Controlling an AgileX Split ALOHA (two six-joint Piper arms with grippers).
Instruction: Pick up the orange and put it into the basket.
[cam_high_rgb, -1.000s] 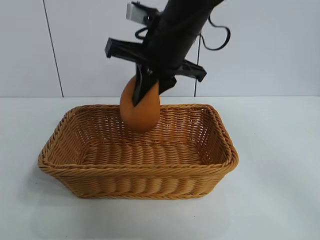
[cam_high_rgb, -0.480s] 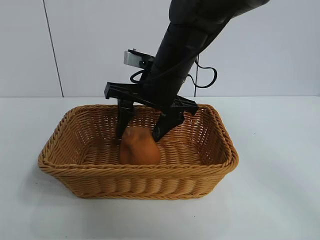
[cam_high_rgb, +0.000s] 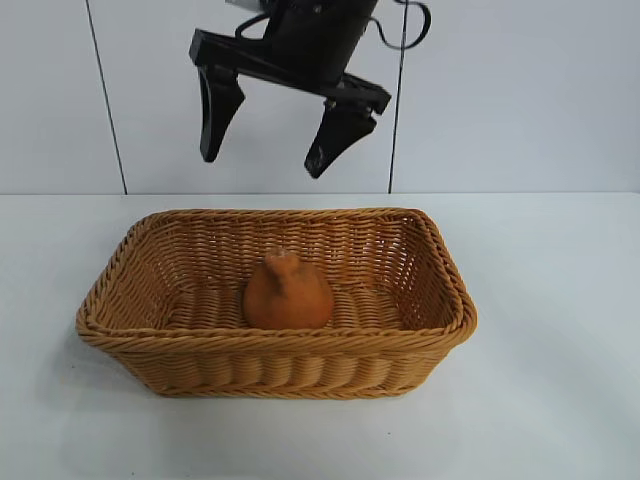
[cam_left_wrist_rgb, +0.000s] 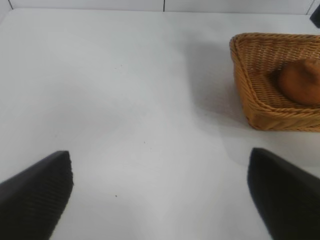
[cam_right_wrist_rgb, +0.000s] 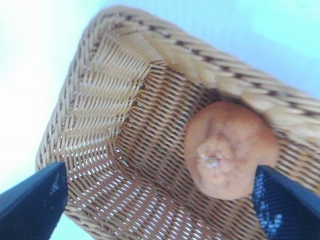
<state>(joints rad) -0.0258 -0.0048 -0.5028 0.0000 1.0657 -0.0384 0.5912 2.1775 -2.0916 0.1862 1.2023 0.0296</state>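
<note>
Two hands are in play, one idle and one working. At the left, the left hand is parked well above the bare white surface, well apart from the basket; its fingers stand wide apart and hold nothing. This placement keeps it clear of the work area, since the task needs one arm only.

In the lower centre of the exterior view, the orange rests on the floor of the basket, puckered top upward, near the middle and slightly toward the front wall. The sloping woven sides surround it, so it should not roll out. Judged from this position, the placing step is complete.

At the upper centre of the exterior view, the right hand hangs above the basket, pointing down, well clear of the rim. Its fingers are spread wide and touch nothing. The right wrist view confirms this: the orange lies between and below both fingertips, free of them.
</note>
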